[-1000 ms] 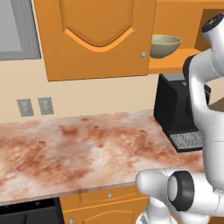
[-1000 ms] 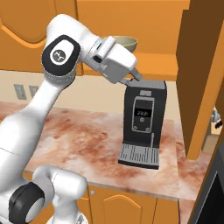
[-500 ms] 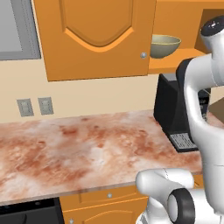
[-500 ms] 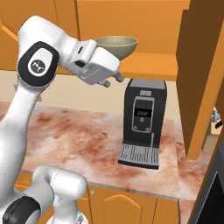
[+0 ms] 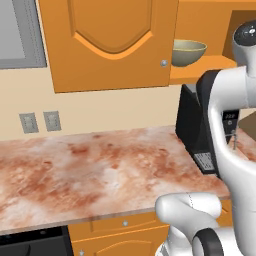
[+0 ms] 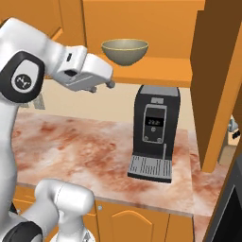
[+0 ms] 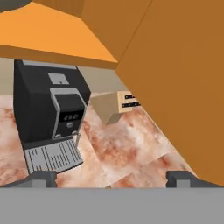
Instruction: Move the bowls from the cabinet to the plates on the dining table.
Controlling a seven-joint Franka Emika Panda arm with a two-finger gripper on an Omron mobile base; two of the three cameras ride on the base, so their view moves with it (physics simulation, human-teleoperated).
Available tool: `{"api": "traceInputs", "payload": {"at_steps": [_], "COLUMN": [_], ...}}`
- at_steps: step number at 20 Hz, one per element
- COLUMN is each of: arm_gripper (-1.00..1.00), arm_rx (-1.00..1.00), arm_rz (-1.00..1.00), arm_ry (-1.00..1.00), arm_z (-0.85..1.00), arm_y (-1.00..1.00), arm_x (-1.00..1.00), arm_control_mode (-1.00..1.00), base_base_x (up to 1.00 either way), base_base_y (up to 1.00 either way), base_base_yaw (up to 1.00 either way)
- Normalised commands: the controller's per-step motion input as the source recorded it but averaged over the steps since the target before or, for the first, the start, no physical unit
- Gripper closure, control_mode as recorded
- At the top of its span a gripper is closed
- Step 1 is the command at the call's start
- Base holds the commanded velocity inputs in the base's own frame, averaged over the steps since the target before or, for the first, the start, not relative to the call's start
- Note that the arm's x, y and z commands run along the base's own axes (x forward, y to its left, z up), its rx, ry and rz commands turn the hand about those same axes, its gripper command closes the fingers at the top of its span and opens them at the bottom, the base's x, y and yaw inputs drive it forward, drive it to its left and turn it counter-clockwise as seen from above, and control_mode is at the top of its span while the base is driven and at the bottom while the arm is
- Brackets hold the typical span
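Note:
One olive-bronze bowl (image 5: pixel 189 52) (image 6: pixel 125 50) sits on the orange shelf (image 6: pixel 156 73) of the cabinet (image 5: pixel 110 40), whose right door (image 6: pixel 217 85) stands swung open. My gripper (image 6: pixel 103 87) hangs below and to the left of the bowl, in front of the shelf edge and apart from it. In the hand view the gripper (image 7: pixel 112 179) is open with nothing between its fingertips (image 7: pixel 41 177), and the shelf's top and front edge run above. A dark sliver of the bowl (image 7: pixel 13 3) shows at the top left. The plates and the dining table are out of view.
A black coffee machine (image 6: pixel 153 132) (image 7: pixel 48 118) stands on the reddish marbled counter (image 5: pixel 90 170) under the shelf. A knife block (image 7: pixel 116 105) sits beyond it. The open door (image 7: pixel 183 78) walls off the right side. Two wall outlets (image 5: pixel 40 121) are at the left.
The hand has swung left, away from in front of the coffee machine and the bowl, so the bowl now shows whole in the right base view. The gripper stays open.

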Motion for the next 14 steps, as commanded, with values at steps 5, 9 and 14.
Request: {"api": "traceInputs", "payload": {"at_steps": [5,9,14], "arm_gripper": [-1.00,-1.00,-1.00], "arm_rx": [0.03,0.02,0.01], "arm_rz": [0.19,0.19,0.16], "arm_ry": [-0.08,-0.07,-0.06], "arm_z": [0.00,0.00,0.00], "arm_y": [0.46,0.47,0.48], "arm_x": [0.00,0.00,0.09], "arm_control_mode": [-1.00,-1.00,-1.00], "base_base_x": [0.00,0.00,0.00], "base_base_y": [0.00,0.00,0.00], "base_base_yaw": [0.00,0.00,0.00]}}
